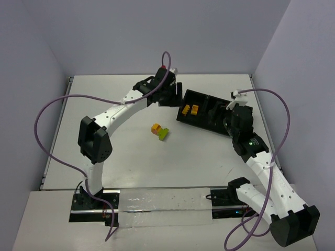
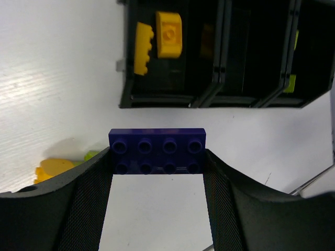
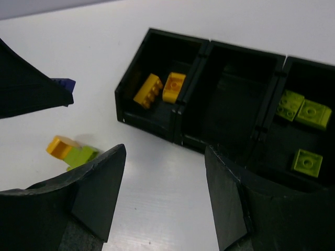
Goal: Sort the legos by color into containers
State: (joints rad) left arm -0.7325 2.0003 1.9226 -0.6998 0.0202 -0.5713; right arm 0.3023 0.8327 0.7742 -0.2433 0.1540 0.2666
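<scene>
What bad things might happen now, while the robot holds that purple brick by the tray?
1. The purple brick is pinched only at its ends by the left end effector, so it might slip out.
2. The compartment with the orange bricks is nearest; a drop there instead of the bare-looking middle compartment would mix colours.
3. The right end effector hangs open near the tray, so the arms might bump.
</scene>
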